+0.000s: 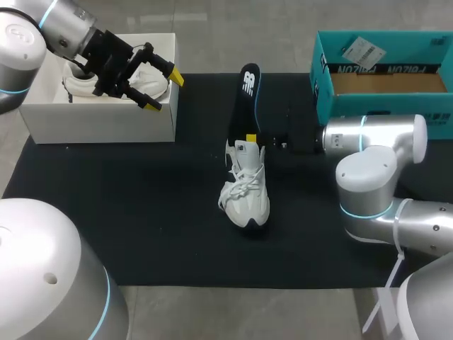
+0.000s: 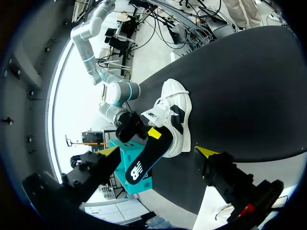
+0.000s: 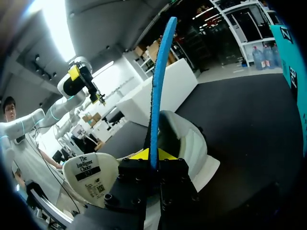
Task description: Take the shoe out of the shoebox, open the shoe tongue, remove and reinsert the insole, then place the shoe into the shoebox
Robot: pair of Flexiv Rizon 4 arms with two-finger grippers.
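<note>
Head view: hovering with left gripper (image 1: 161,88) released over white shoebox (image 1: 99,120); grasping black insole (image 1: 248,99) with right gripper (image 1: 250,139), just above heel of white shoe (image 1: 245,195) on worktop (image 1: 141,212).
Left wrist view: spread wide, shoe and insole well ahead of gripper.
Right wrist view: clenched on insole, standing upright; shoe just beneath.

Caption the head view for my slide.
Right end effector grips the insole at the shoe; left end effector open over the white shoebox.

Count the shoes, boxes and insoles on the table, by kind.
Shoes: 2 (centre shoe, boxed shoe)
Boxes: 2 (white shoebox, teal box)
Insoles: 1 (insole)
Total: 5
</note>
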